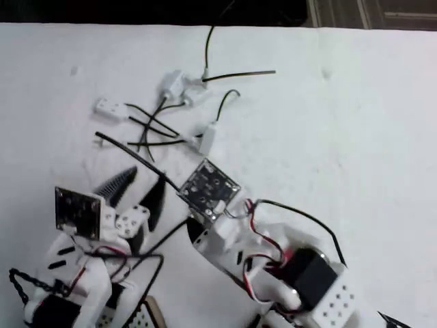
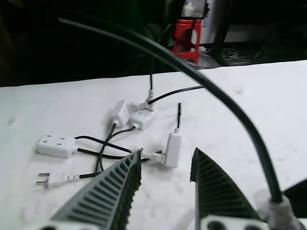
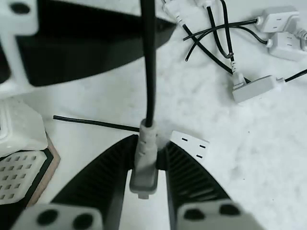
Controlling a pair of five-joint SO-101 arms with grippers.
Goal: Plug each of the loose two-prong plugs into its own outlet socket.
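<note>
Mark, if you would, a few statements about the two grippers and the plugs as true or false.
1. The right gripper is shut on a plug with a black cord. True.
2. The left gripper holds a plug. False: it is open and empty.
3. A loose two-prong plug lies on the table near a white outlet block. True.
4. The right gripper's plug is seated in the white socket. False: the socket lies on the table beside the gripper, apart from the plug.
</note>
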